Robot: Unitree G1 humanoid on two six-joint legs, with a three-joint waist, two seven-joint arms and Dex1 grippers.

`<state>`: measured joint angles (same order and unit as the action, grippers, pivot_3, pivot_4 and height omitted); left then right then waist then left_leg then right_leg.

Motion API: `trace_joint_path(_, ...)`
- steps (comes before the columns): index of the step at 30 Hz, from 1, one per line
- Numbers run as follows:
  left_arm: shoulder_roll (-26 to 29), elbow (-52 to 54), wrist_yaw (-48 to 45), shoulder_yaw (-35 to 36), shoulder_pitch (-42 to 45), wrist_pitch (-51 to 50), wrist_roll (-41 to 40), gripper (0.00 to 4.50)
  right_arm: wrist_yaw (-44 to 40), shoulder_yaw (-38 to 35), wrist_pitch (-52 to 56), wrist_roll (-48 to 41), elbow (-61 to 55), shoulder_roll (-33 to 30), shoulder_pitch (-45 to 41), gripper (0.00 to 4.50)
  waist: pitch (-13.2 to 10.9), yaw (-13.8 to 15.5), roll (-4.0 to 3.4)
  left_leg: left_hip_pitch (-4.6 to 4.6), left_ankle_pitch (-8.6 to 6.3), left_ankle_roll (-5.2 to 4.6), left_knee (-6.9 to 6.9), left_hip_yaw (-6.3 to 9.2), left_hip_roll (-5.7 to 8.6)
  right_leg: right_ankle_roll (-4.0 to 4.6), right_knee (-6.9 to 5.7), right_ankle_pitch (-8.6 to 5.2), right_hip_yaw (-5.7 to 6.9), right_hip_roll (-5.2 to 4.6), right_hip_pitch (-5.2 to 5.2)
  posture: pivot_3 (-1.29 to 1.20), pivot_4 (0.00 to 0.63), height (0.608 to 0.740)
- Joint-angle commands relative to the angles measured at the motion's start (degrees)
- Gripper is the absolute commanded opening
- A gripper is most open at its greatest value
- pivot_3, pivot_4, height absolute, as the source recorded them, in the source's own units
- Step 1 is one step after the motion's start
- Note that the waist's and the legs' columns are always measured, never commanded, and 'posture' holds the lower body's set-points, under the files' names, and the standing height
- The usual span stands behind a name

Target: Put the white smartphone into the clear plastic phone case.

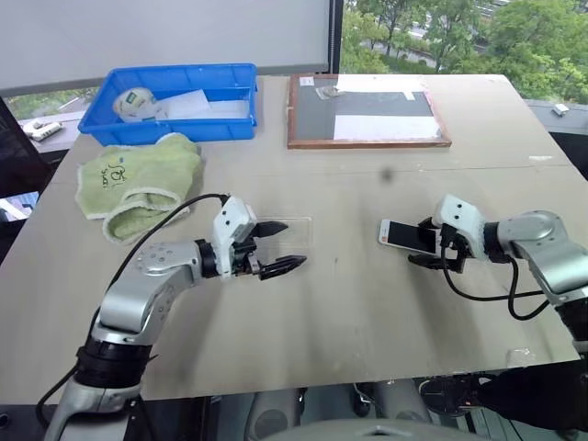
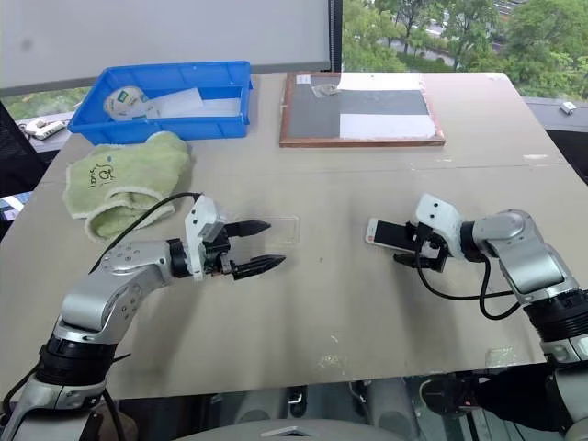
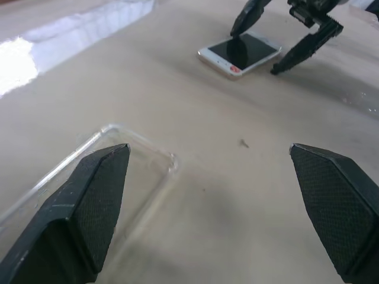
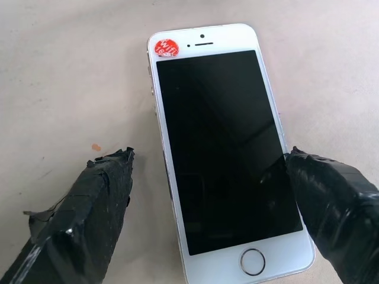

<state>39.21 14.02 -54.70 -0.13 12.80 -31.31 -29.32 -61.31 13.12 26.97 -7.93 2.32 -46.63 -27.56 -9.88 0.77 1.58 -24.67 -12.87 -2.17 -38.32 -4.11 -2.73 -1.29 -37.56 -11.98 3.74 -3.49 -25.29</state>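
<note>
Toward nine o'clock on the bare tan table (image 1: 349, 303), the left gripper (image 1: 277, 248) hangs with its two black fingers spread wide and empty. One fingertip overlaps the near end of the thin, clear plastic phone case (image 1: 292, 231), a nearly invisible rounded rectangle lying flat with its open side apparently up; whether they touch I cannot tell. The case's long axis runs roughly from nine to three o'clock across the table.

Over at three o'clock lies the small white smartphone (image 1: 408, 235), a flat slab with a black screen facing up, white bezels and a round home button. Its long axis also runs about nine to three, tilted slightly, with the earpiece end and its small red sticker (image 4: 166, 47) pointing toward the case and the home button end toward the right arm. The right gripper (image 1: 430, 243) stands over the button end, jaws wide apart, one finger on each long edge of the phone; neither pad appears to press it, so nothing is held.

By my reading, the step in hand is the pickup of the phone. Next, the right fingers should close squarely across the narrow width, lift without tipping, carry toward nine o'clock, and line the phone up with the case, which the left gripper may need to steady.
</note>
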Motion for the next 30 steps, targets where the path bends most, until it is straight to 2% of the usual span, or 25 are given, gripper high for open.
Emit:
trace_joint_path(1, 1.13, 3.8, 0.37, 2.24, -0.55, 0.85, -0.35, 4.5, -1.7, 0.83, -0.67, 0.49, 1.42, 0.54, -0.16, 3.65, 0.0, 0.01, 0.0, 0.03, 0.0, 0.0, -0.02, 0.0, 0.0, 0.09, -0.07, -0.05, -0.01, -0.01, 0.0, 0.0, 0.15, 0.74)
trace_joint_path(2, 1.28, 4.11, 0.46, 2.46, -0.83, 0.81, -0.41, 4.5, -2.03, 0.84, -0.8, 0.5, 1.37, 0.51, 0.03, 3.07, 0.0, 0.04, 0.0, 0.05, 0.0, 0.0, -0.03, 0.0, 0.0, 0.21, -0.12, -0.12, -0.01, -0.02, 0.0, 0.0, 0.15, 0.74)
trace_joint_path(3, 1.4, 4.36, 0.59, 2.72, -1.03, 0.7, -0.51, 4.5, -2.27, 0.77, -0.92, 0.47, 1.14, 0.45, 0.33, 2.91, 0.01, 0.02, 0.01, 0.08, 0.0, 0.0, -0.03, 0.01, 0.0, 0.21, -0.17, -0.12, -0.01, -0.02, 0.0, 0.0, 0.15, 0.74)
trace_joint_path(6, 1.59, 5.02, 0.95, 3.25, -1.49, 0.38, -0.69, 4.5, -2.74, 0.14, -1.6, 0.46, 0.12, 0.19, 1.43, 1.66, 0.02, 0.02, 0.02, 0.1, 0.0, 0.0, -0.04, 0.03, -0.01, 0.21, -0.21, -0.12, -0.02, -0.01, 0.01, 0.0, 0.15, 0.74)
trace_joint_path(9, 1.71, 6.44, 1.71, 3.58, -1.56, -0.65, -1.22, 4.5, -2.63, -1.2, -2.44, -0.14, -1.57, 0.06, 2.65, 0.08, 0.03, -0.01, 0.02, 0.13, 0.0, 0.0, -0.09, 0.0, -0.02, 0.22, -0.22, -0.12, -0.04, -0.02, 0.05, 0.0, 0.15, 0.74)
trace_joint_path(17, 1.43, 6.01, 2.7, 3.36, -0.59, -1.28, -0.96, 4.5, -0.57, -5.32, -1.99, -2.15, -9.77, -0.73, 7.09, 0.03, 0.03, 0.08, 0.02, 0.11, 0.0, 0.0, -0.1, 0.03, -0.01, 0.21, -0.22, -0.11, -0.05, -0.03, 0.07, 0.0, 0.15, 0.74)
trace_joint_path(21, 1.12, 1.67, 1.47, 2.8, 2.59, -1.03, -0.68, 4.5, 2.89, -10.27, 2.74, -6.2, -13.65, 0.9, 8.8, 0.03, 0.02, 0.12, 0.01, 0.06, 0.01, 0.0, -0.1, 0.03, 0.02, 0.19, -0.22, -0.1, -0.04, -0.03, 0.03, 0.0, 0.15, 0.74)
trace_joint_path(22, 1.17, 0.61, 1.0, 2.77, 3.36, -0.98, -0.75, 4.5, 3.23, -11.64, 3.95, -7.79, -14.96, 1.23, 9.1, 0.59, 0.02, 0.11, 0.01, 0.07, 0.01, 0.0, -0.11, 0.03, 0.02, 0.2, -0.22, -0.1, -0.04, -0.02, 0.03, 0.0, 0.15, 0.74)
trace_joint_path(23, 1.28, -0.58, 0.65, 2.47, 4.08, -0.52, -0.24, 4.5, 3.34, -12.62, 4.82, -8.83, -16.62, 1.1, 9.64, 0.67, 0.02, 0.11, 0.01, 0.07, 0.01, 0.0, -0.11, 0.03, 0.03, 0.2, -0.23, -0.1, -0.04, -0.02, 0.03, 0.0, 0.15, 0.74)
trace_joint_path(30, 1.91, -10.24, -3.99, -3.71, 10.78, 3.74, 6.37, 4.5, 5.91, -15.88, 4.81, -10.07, -23.47, 0.19, 12.85, 4.09, 0.02, 0.24, 0.01, 0.05, 0.0, 0.0, -0.1, 0.02, 0.03, 0.19, -0.23, -0.11, -0.04, -0.01, 0.0, 0.0, 0.15, 0.74)
